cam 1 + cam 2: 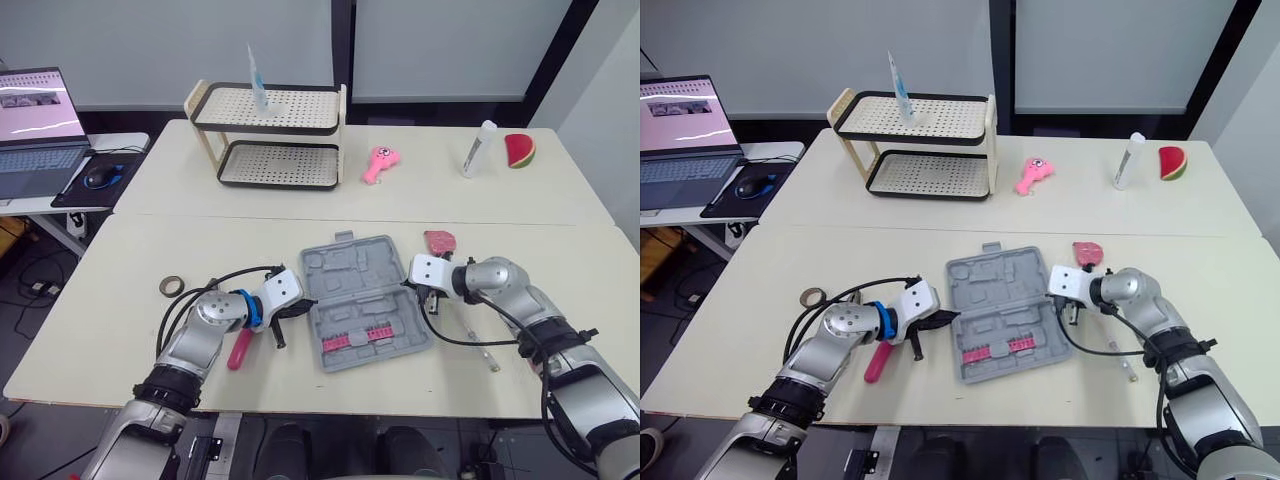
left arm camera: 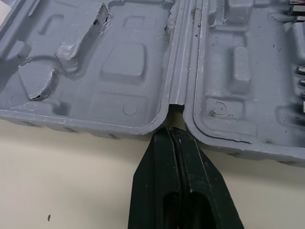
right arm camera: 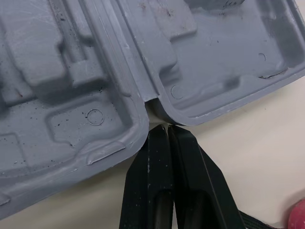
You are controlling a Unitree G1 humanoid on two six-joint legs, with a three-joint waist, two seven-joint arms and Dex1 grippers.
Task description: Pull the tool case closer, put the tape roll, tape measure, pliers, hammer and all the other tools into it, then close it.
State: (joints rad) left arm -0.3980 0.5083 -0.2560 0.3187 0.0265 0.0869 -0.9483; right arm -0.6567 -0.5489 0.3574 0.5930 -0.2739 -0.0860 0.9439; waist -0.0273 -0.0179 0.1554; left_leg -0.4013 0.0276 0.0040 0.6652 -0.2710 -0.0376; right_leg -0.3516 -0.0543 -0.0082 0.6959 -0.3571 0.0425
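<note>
At worktop (image 1: 120,300) centre, case (image 1: 365,300) lies open, flat. L jaws and R jaws both pressed together, empty, tips at opposite hinge notches. Case: rigid moulded plastic, prob. light, slides easily. Grip rim nr hinge, not lid edge.

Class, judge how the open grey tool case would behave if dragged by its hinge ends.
The tool case looks like thin moulded plastic, nearly empty, so probably light and easy to slide. Lying open flat, its halves may fold at the hinge if lifted. Pulled from one end, it would likely pivot.
</note>
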